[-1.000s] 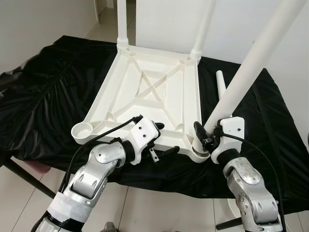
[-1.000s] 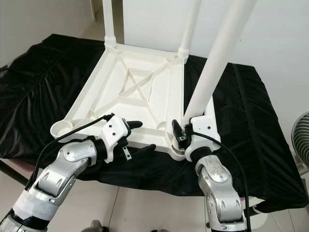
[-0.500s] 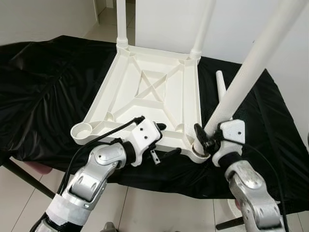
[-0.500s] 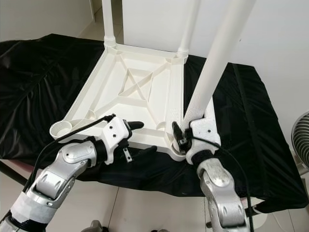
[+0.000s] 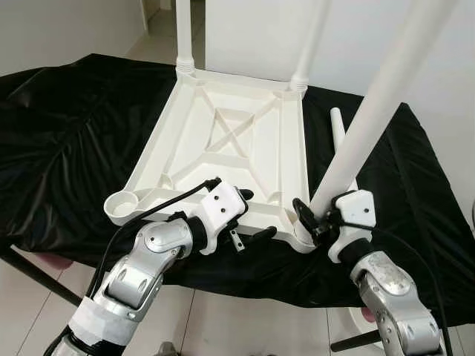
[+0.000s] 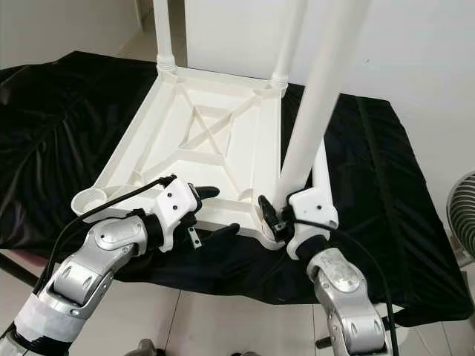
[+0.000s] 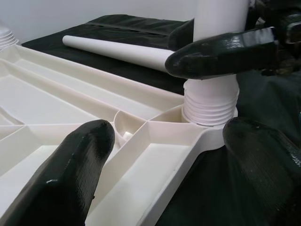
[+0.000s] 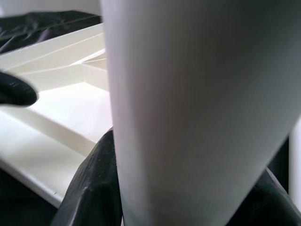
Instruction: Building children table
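Scene: a white plastic children's tabletop (image 5: 223,159) lies upside down on a desk draped in black cloth (image 5: 67,148), its ribbed underside facing up.

Legs fitted: two white legs stand in the sockets at the far corners, one at the far-left corner (image 5: 183,37) and one at the far-right corner (image 5: 312,41).

Right gripper: the right gripper (image 5: 320,216) clasps a third white leg (image 5: 371,111) low on its shaft, black fingers wrapped round it. The leg's ribbed end sits in the socket at the tabletop's near-right corner, close to the desk's near edge.

Left gripper: the left gripper (image 5: 252,215) has its fingers spread apart and grasps nothing; one finger lies over the tabletop's near rim, the other below it, bracing the tabletop.

What changed: compared with a second ago, the third leg leans less and its threaded end sits deeper in the socket. That suggests the leg is being seated or screwed home, so the third of four legs is nearly done.

Still to do: the near-left socket (image 5: 120,205) stands empty. A loose fourth leg (image 5: 338,133) lies on the cloth beside the tabletop's right edge.

Room: the tabletop's near rim lies close to the desk's near edge, leaving little margin there. Bare cloth spreads wide toward the left edge and right edge.
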